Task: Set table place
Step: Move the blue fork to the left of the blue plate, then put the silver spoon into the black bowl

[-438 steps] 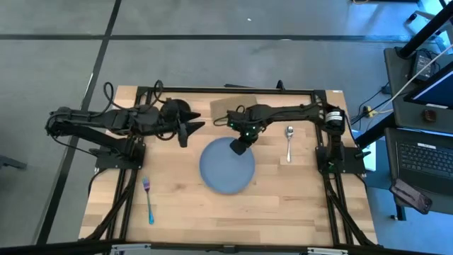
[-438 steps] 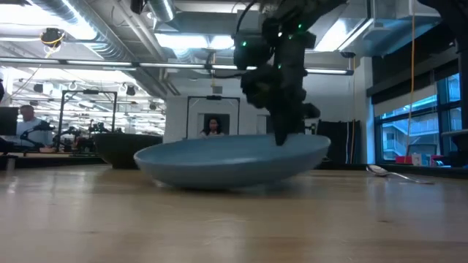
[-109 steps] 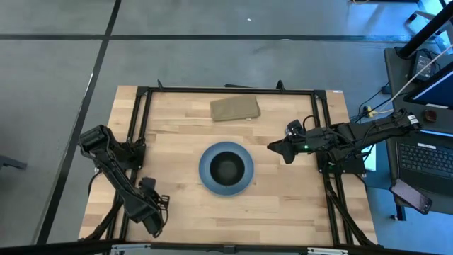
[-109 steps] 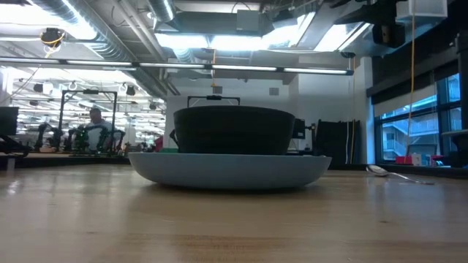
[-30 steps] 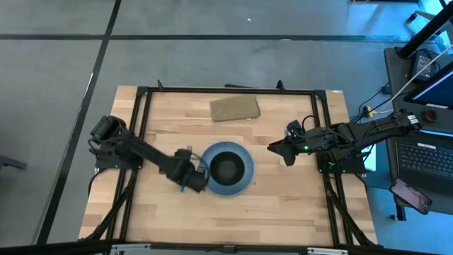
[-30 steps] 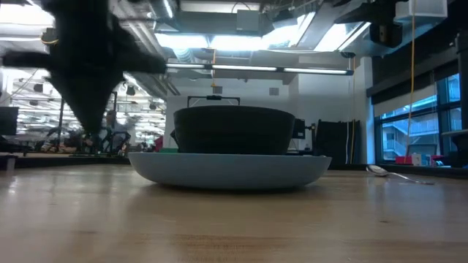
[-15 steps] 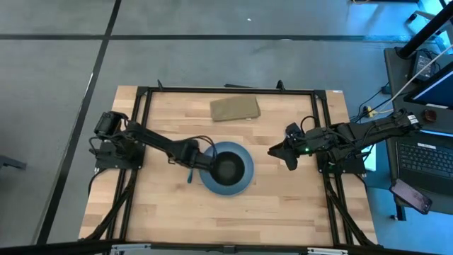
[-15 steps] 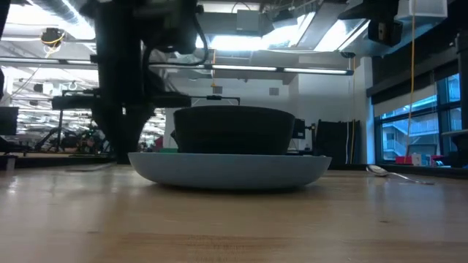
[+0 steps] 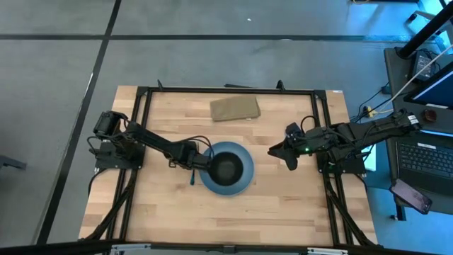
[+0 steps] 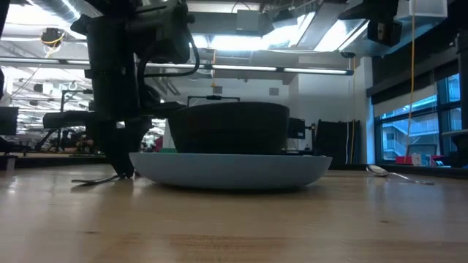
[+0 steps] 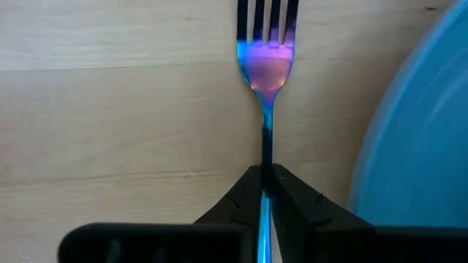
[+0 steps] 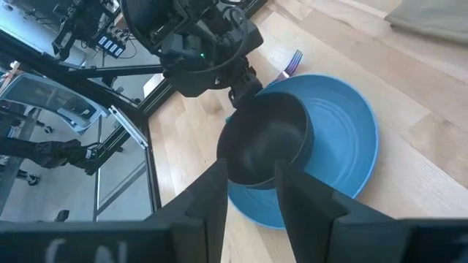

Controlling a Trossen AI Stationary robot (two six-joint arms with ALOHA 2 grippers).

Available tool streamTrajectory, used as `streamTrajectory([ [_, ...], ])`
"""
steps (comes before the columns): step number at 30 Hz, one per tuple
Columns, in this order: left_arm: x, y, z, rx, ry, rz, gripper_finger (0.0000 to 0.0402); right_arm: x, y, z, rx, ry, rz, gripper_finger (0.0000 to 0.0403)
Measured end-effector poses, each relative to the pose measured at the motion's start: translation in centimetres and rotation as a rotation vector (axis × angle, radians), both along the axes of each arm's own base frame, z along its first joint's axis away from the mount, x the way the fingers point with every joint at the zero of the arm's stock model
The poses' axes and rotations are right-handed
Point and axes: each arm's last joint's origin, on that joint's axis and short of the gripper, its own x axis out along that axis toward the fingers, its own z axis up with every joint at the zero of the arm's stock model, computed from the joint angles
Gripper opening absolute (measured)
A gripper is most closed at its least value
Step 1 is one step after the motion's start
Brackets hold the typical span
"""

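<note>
Fork-placing step. Left gripper [image 11: 265, 191] is clamped on the fork [image 11: 267, 69] handle, fork lying on the table [image 9: 283, 205] just left of the plate [image 9: 244, 180], bowl [image 9: 226, 168] on the plate. Next move: let go and lift clear. Left arm reaches in low across the table. Right gripper [image 9: 281, 150] waits beyond the plate's right side, fingers parted, empty; spoon visible there.

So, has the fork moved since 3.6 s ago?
Yes. The fork, then near the table's front-left corner, now lies beside the plate, clamped by the left gripper.
</note>
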Motion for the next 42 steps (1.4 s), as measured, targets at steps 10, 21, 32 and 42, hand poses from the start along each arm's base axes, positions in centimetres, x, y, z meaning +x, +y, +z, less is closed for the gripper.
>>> streamTrajectory([
  [10,0.3,0.1,3.0,0.063,-0.032,-0.012,0.008,0.1,-0.4,0.0,0.004,0.0,-0.024,0.0118],
  [21,-0.6,-0.1,12.7,0.237,-0.124,-0.016,0.0104,-3.7,-1.7,-3.3,-0.009,0.445,-0.296,0.0118],
  [32,-1.6,1.5,19.8,0.509,-0.312,-0.03,0.0088,-5.1,-2.8,-11.9,-0.021,0.531,-0.618,0.0118],
  [42,-1.3,2.5,21.4,0.552,-0.312,-0.074,0.0077,-6.1,-3.8,-15.8,-0.034,0.515,-0.726,0.0118],
])
